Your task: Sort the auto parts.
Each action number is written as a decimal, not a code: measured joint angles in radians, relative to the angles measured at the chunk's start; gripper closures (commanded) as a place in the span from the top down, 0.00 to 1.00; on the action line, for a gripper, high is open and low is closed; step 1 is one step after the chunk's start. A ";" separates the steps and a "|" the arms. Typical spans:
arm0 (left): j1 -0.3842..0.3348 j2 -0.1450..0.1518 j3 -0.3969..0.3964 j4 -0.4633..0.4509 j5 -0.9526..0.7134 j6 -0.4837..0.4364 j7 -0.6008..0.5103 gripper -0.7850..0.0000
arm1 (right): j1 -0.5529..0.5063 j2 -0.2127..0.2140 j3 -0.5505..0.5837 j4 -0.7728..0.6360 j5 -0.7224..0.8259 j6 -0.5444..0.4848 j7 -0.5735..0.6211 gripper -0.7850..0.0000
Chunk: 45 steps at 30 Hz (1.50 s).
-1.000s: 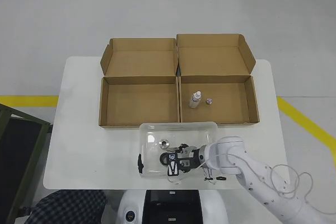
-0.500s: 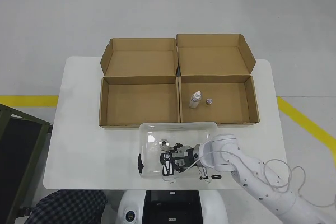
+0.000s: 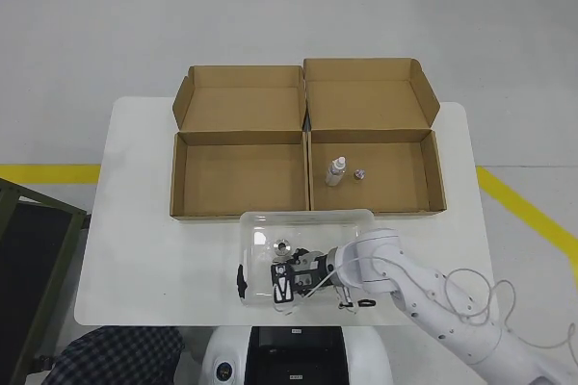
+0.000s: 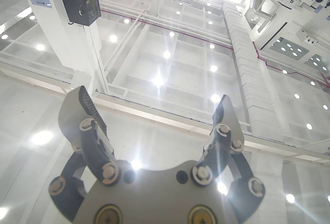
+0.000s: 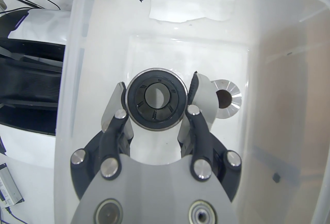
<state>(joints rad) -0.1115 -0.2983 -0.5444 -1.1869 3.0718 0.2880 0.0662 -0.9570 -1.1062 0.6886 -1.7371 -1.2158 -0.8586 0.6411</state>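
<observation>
My right gripper (image 5: 157, 80) is down inside the clear plastic bin (image 5: 74, 55), shut on a black round bearing (image 5: 157, 98) with a finger pressed against each side. A silver cone-shaped metal part (image 5: 228, 100) lies on the bin floor right beside one finger. In the top view the right gripper (image 3: 286, 281) is in the bin's (image 3: 306, 216) front left part, with the silver part (image 3: 282, 244) just behind it. My left gripper (image 4: 152, 93) points up at the ceiling, open, with nothing between its fingers.
Two open cardboard boxes stand behind the bin: the left box (image 3: 239, 178) has nothing in it, the right box (image 3: 405, 178) holds a small white bottle (image 3: 336, 170) and a small metal part (image 3: 360, 174). A tiny black piece (image 5: 276, 177) lies in the bin.
The right arm has shifted leftward inside the bin, carrying the gripper toward the bin's left wall.
</observation>
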 measured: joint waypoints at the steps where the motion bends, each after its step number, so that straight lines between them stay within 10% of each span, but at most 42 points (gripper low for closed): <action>1: 0.000 0.000 0.000 0.000 0.000 0.000 0.000 1.00 | 0.002 -0.001 -0.001 0.001 0.000 0.000 -0.001 0.18; 3: 0.000 0.000 0.000 0.000 0.000 0.000 0.000 1.00 | 0.004 -0.002 -0.002 0.002 0.000 0.000 -0.001 0.00; 45: 0.000 0.000 0.000 0.000 0.000 0.000 0.000 1.00 | -0.119 0.097 0.405 -0.233 0.217 -0.046 -0.095 0.00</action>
<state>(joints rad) -0.1115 -0.2983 -0.5444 -1.1869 3.0718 0.2880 0.0662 -1.0760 -1.0088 1.0941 -1.9702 -0.9990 -0.9049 0.5460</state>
